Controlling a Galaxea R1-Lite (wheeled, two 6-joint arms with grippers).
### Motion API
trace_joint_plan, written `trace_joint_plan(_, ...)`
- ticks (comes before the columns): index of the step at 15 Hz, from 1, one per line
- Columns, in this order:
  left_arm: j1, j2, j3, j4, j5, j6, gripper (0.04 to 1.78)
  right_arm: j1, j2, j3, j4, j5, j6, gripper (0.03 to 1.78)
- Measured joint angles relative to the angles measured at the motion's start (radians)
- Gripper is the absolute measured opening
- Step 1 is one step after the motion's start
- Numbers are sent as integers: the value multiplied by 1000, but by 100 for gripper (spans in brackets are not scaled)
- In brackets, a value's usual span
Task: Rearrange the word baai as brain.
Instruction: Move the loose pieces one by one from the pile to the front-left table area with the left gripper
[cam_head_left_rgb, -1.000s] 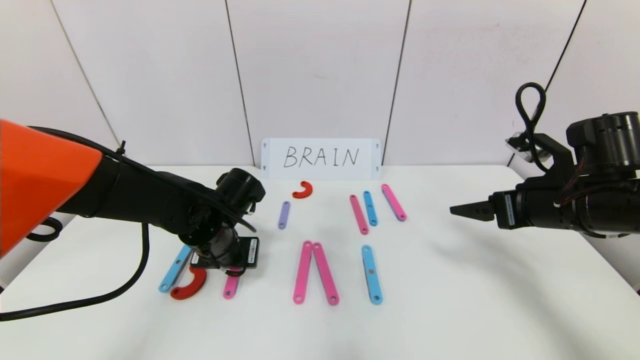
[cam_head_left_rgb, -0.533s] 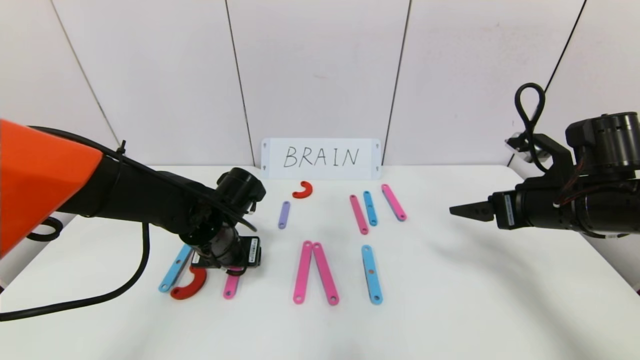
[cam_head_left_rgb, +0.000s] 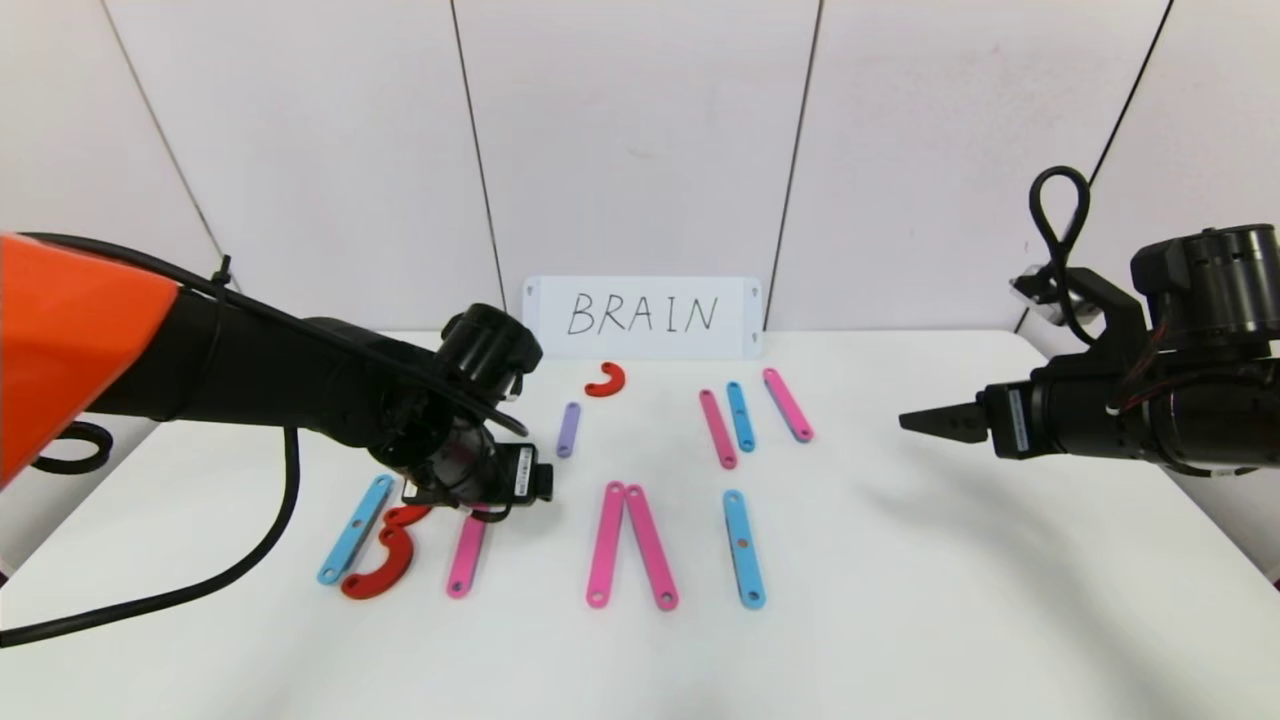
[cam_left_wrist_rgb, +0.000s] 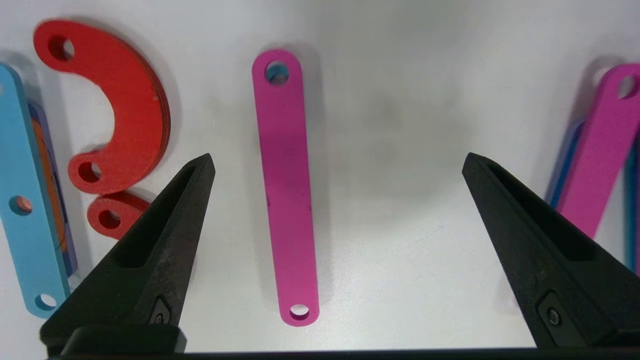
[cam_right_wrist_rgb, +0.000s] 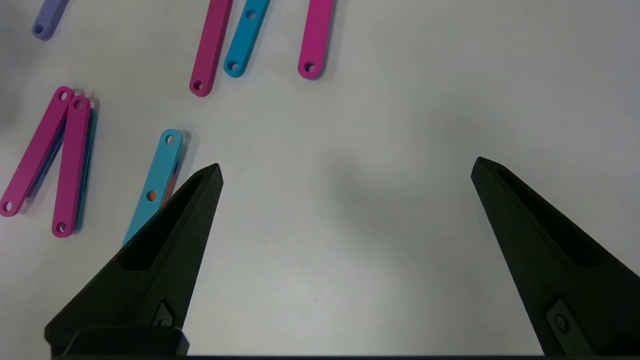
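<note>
The word is laid out on the white table (cam_head_left_rgb: 900, 600) in flat pieces. At the front left lie a blue strip (cam_head_left_rgb: 354, 529), two red curves (cam_head_left_rgb: 385, 560) and a pink strip (cam_head_left_rgb: 466, 553). Two pink strips form a narrow wedge (cam_head_left_rgb: 628, 545), and a blue strip (cam_head_left_rgb: 743, 548) lies to their right. My left gripper (cam_left_wrist_rgb: 337, 167) is open and empty, hovering over the pink strip (cam_left_wrist_rgb: 287, 185) with the red curves (cam_left_wrist_rgb: 127, 115) beside it. My right gripper (cam_head_left_rgb: 925, 420) is open and empty, held above the table's right side.
Farther back lie a purple strip (cam_head_left_rgb: 568, 429), a small red curve (cam_head_left_rgb: 606, 381), and pink, blue and pink strips (cam_head_left_rgb: 741, 415). A white card reading BRAIN (cam_head_left_rgb: 642, 317) leans on the back wall. My left arm's black cable (cam_head_left_rgb: 150, 600) trails over the front left.
My left gripper has risen and moved back and to the right, uncovering part of the second red curve and more of the pink strip. The right arm has not moved.
</note>
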Motion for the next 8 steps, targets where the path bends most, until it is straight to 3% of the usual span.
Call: trace_joint_plan(8, 4, 88, -310, -8, -7, 175, 173, -3, -1, 0, 0, 0, 1, 174)
